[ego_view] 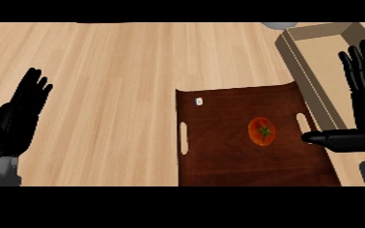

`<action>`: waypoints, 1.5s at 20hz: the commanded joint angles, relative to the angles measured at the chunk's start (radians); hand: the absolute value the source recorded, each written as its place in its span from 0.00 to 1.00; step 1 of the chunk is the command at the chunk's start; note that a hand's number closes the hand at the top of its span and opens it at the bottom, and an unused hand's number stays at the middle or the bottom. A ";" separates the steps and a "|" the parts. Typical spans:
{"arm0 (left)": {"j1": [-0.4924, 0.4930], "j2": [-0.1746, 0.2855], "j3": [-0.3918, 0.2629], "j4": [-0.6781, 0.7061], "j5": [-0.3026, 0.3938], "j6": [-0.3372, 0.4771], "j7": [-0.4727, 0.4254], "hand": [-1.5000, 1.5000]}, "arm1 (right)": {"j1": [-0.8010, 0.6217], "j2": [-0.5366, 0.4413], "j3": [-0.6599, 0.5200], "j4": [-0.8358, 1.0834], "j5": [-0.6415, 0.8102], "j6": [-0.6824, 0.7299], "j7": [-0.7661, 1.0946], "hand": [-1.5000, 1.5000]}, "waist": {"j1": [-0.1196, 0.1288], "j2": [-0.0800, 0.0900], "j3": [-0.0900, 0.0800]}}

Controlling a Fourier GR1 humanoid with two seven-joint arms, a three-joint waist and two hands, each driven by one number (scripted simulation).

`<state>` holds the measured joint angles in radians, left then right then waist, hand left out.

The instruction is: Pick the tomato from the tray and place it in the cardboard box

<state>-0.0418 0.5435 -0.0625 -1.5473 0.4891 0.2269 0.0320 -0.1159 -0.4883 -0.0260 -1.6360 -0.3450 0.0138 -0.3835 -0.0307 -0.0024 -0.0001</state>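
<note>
Brown tray (221,162), tomato (261,131), right hand (345,140) seemingly apart

A dark brown tray (221,145) lies on the wooden counter (107,77), toward its near right part. The tomato (261,131) sits on the tray, closer to the tray's right slot, stem side up. A cardboard box (303,63) stands open near the counter's far right corner, just beside the tray. The right hand (348,139) shows at the right edge, fingers straight, its thumb over the tray's right rim, apart from the tomato. The left hand (18,118) rests open at the left edge.
</note>
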 commanded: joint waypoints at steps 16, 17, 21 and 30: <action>0.032 -0.019 -0.022 -0.064 0.027 -0.049 0.091 0.50 | 0.398 -0.340 -0.072 -0.341 0.596 -0.008 0.007 0.00 | 0.011 -0.004 -0.006; 0.024 -0.016 -0.018 -0.060 0.020 -0.037 0.101 0.50 | 0.413 -0.340 -0.034 -0.345 0.660 -0.011 0.043 0.00 | 0.017 -0.001 -0.004; 0.026 -0.006 -0.017 -0.084 0.015 -0.047 0.121 0.50 | 0.417 -0.362 0.058 -0.461 0.769 0.064 0.285 0.00 | 0.031 0.001 -0.003; 0.042 -0.047 0.006 -0.076 -0.007 -0.084 0.114 0.50 | 0.227 -0.247 0.238 -0.451 0.813 0.270 0.626 0.00 | 0.040 0.003 0.000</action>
<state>-0.0269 0.5097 -0.0715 -1.6197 0.4918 0.1635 0.1601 0.1599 -0.7709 0.1649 -2.1253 0.4475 0.2151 0.1639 0.0074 0.0005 -0.0017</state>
